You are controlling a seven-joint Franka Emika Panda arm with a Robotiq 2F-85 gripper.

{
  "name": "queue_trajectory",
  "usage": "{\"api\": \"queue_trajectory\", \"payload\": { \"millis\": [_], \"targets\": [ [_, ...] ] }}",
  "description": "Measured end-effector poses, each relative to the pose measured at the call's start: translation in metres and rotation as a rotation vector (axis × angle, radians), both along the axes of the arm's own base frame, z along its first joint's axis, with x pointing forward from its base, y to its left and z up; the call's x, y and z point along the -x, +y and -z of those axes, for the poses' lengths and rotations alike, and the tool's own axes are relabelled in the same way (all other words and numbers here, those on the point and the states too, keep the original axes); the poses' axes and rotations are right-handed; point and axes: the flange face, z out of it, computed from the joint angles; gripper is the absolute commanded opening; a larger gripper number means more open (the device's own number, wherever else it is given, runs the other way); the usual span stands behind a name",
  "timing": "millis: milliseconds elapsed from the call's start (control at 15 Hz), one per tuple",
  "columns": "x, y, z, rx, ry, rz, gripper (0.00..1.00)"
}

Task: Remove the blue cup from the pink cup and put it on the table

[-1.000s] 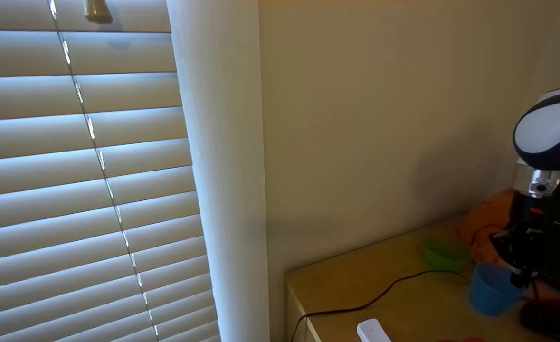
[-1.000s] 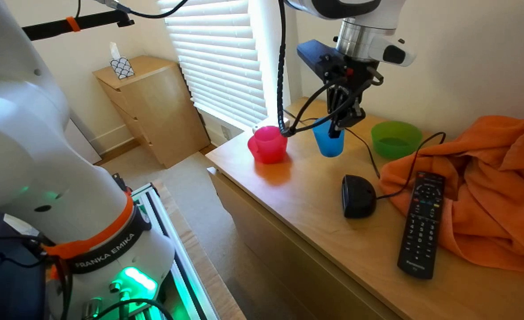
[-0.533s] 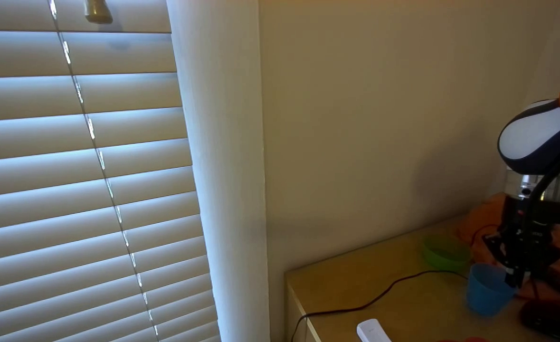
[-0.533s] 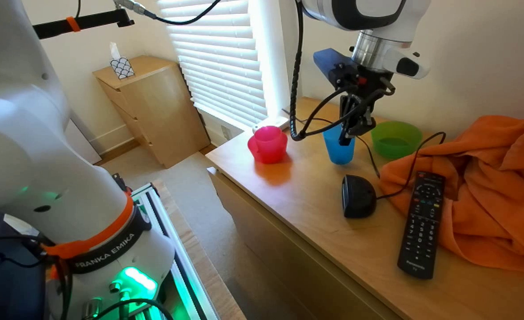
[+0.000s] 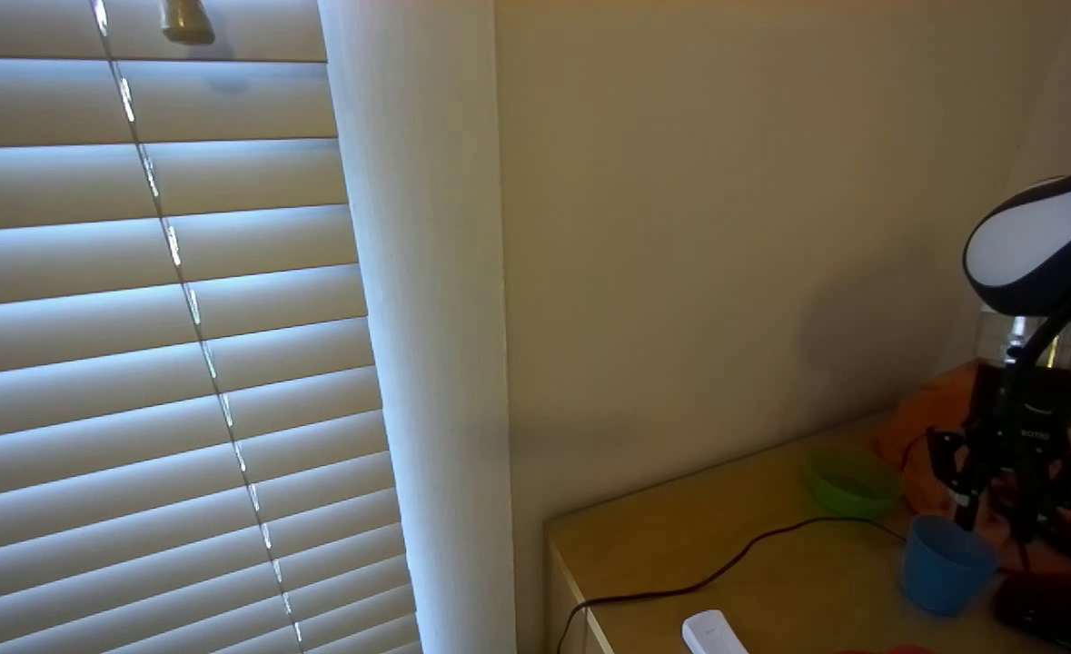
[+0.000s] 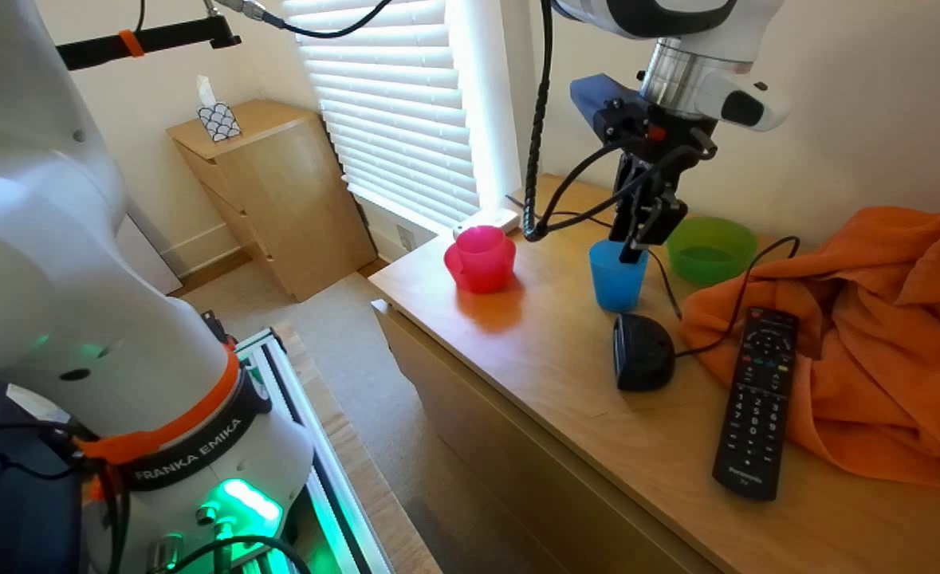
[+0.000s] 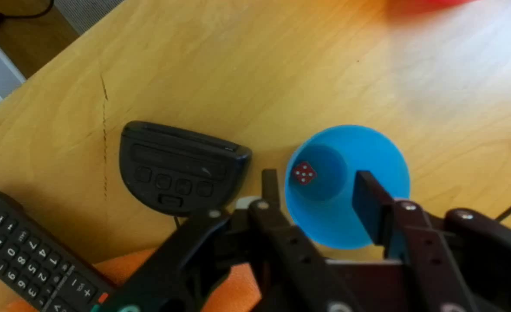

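- In an exterior view, a pink cup is seen leftmost on the bench.
- The blue cup, a red die inside, is set upright on the bench.
- The gripper is spread, one finger over the cup's mouth, the other outside.
- Farther right, a green bowl and orange cloth are seen.

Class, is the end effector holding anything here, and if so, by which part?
Nothing is held: the end effector is open, its jaws apart at the rim of the blue cup, which stands upright on the table.
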Motion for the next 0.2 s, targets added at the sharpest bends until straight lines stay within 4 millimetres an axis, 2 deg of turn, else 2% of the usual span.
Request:
{"api": "queue_trajectory", "payload": {
  "millis": [133, 200],
  "targets": [
    [-0.003, 0.011, -0.031, 0.005, -0.056, -0.035, 0.96],
    [-0.002, 0.021, -0.051, 0.002, -0.094, -0.078, 0.80]
  ]
}}
